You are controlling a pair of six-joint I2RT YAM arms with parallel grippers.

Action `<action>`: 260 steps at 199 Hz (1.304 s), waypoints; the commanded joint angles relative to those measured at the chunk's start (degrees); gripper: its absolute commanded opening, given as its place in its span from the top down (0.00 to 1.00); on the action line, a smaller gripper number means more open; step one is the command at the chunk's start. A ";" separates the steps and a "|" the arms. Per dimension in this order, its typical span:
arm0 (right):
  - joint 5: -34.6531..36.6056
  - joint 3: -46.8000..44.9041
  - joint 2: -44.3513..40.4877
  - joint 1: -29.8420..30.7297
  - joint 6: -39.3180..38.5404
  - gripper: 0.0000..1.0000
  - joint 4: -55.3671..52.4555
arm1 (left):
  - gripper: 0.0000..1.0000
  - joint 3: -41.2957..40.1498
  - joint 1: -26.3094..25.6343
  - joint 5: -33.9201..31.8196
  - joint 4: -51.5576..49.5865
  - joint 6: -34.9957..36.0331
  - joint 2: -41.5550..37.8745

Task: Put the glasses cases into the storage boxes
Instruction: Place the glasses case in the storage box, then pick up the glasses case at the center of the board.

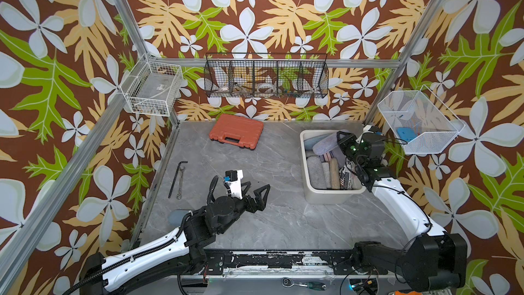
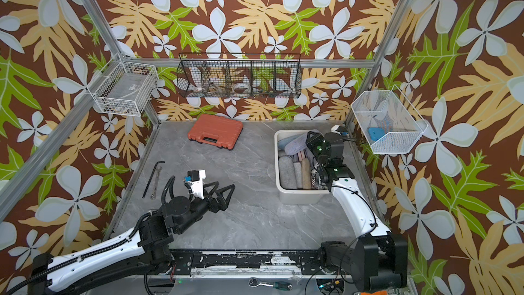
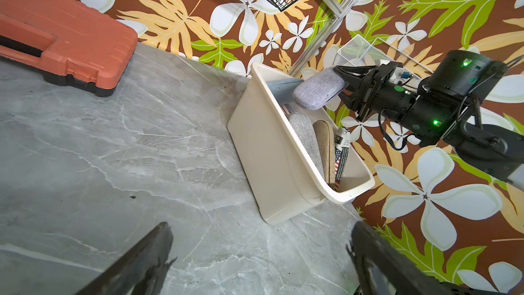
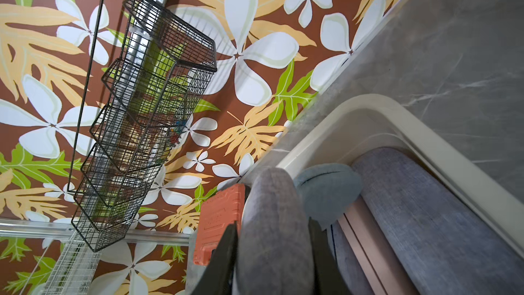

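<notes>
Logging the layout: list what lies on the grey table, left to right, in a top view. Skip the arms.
black hex key and blue-grey glasses case (partly under the left arm) → wrench → orange toolcase → cream storage box, which holds most of the glasses cases.

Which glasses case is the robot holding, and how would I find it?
Find the cream tub on the right side of the grey table. Over its far end, the right arm's fingers pinch one lavender case. It's the only one up in the air and slanting, while most other cases sit packed inside below.
</notes>
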 commanded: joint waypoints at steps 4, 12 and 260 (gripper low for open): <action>2.76 -1.28 1.33 -0.02 3.44 0.76 5.62 | 0.00 0.66 0.05 -3.21 -1.83 -0.90 -0.04; 3.13 -1.98 1.83 -0.03 3.72 0.76 6.63 | 0.00 0.61 0.07 -4.19 -2.48 -1.20 -0.10; -1.19 -0.70 -21.34 9.23 -21.64 0.34 -21.62 | 0.00 8.04 8.06 -23.03 -39.09 -31.63 -4.48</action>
